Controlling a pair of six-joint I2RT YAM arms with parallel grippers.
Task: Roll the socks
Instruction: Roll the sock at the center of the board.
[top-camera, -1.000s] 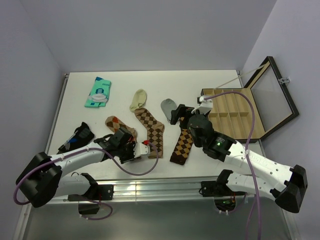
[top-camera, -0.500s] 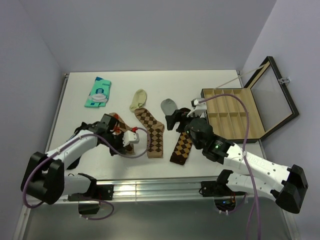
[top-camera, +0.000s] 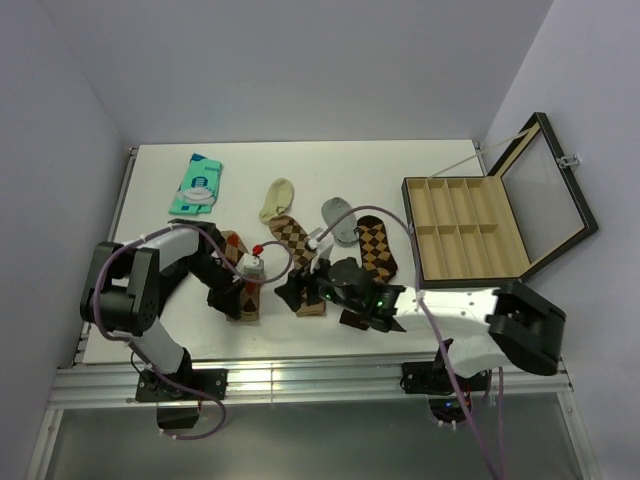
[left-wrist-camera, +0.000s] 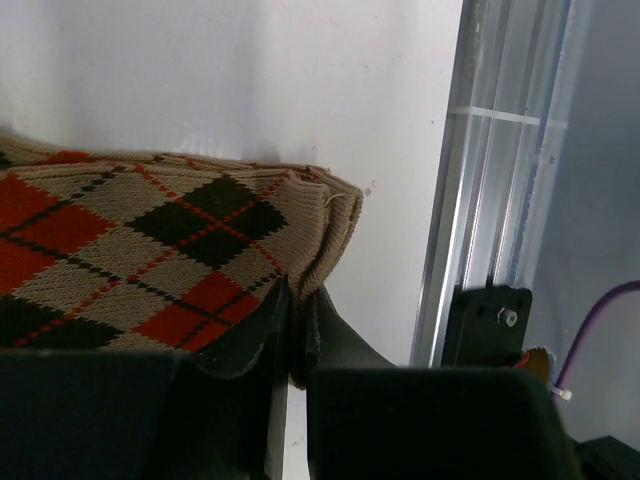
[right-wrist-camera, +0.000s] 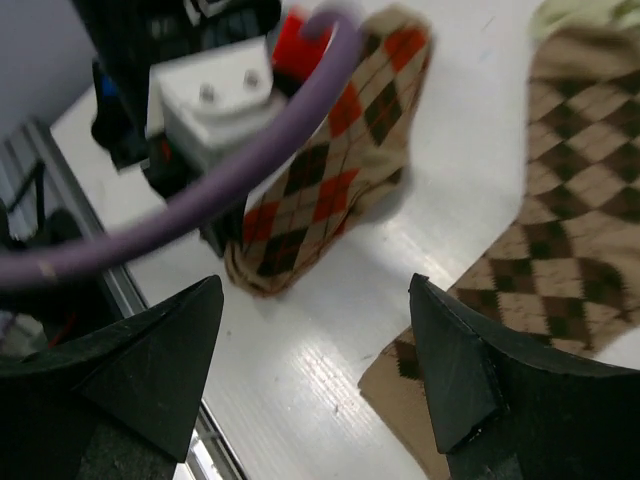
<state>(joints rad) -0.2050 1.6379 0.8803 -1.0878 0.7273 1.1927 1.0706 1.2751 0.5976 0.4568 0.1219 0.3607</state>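
Note:
The red-orange diamond sock (top-camera: 233, 245) lies at the front left of the table. My left gripper (top-camera: 243, 290) is shut on its cuff edge; in the left wrist view the cuff (left-wrist-camera: 320, 215) is pinched between my jaws (left-wrist-camera: 295, 340). The tan sock with dark brown diamonds (top-camera: 298, 238) lies beside it. The dark brown sock with tan diamonds (top-camera: 377, 252) lies further right. My right gripper (top-camera: 293, 293) is open and empty, low over the table between the red-orange sock (right-wrist-camera: 340, 180) and the tan sock (right-wrist-camera: 570, 230); its midpoint (right-wrist-camera: 310, 370) is over bare table.
A teal package (top-camera: 197, 184) lies at the back left. An open wooden compartment box (top-camera: 470, 230) stands at the right. The metal front rail (top-camera: 300, 375) runs close in front of my left gripper, and it also shows in the left wrist view (left-wrist-camera: 480, 180).
My left gripper moved to the red-orange sock's cuff and closed on it. My right arm swung left, away from the dark brown sock, and came down near the tan sock's cuff.

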